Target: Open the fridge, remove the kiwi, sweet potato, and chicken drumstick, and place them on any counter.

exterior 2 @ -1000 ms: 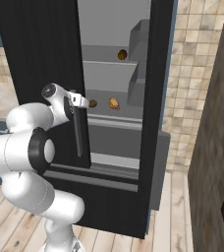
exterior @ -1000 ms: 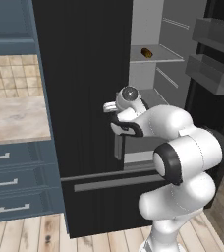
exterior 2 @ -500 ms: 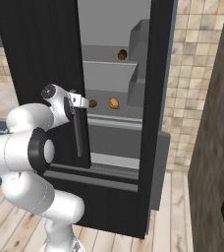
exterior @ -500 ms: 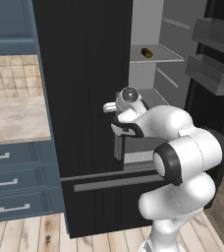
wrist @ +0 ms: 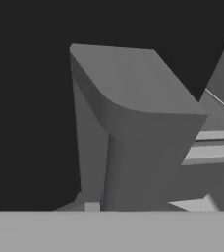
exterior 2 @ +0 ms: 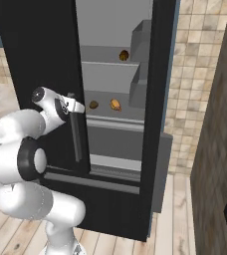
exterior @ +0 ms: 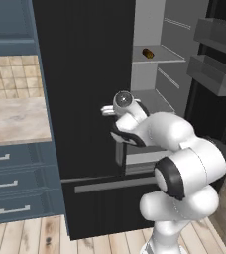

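Note:
The black fridge [exterior: 85, 74] has its right door swung open and its left door slightly ajar. My gripper [exterior 2: 78, 106] is at the top of the left door's grey handle [exterior 2: 77, 134]; its fingers are hidden. That handle [wrist: 133, 128] looms very close in the hand view. On the upper shelf lies the sweet potato [exterior 2: 124, 55], also seen as a dark oblong sweet potato [exterior: 147, 52]. One shelf lower sit the kiwi [exterior 2: 93, 105] and, to its right, the golden chicken drumstick [exterior 2: 115, 104]. The beige counter [exterior: 13, 119] stretches left of the fridge.
Blue-grey drawers [exterior: 6, 183] sit under the counter. The open right door carries grey bins [exterior: 214, 74] and stands to the arm's right. A tiled wall [exterior 2: 195, 89] and a dark cabinet side [exterior 2: 220, 149] lie right of the fridge. Wooden floor runs below.

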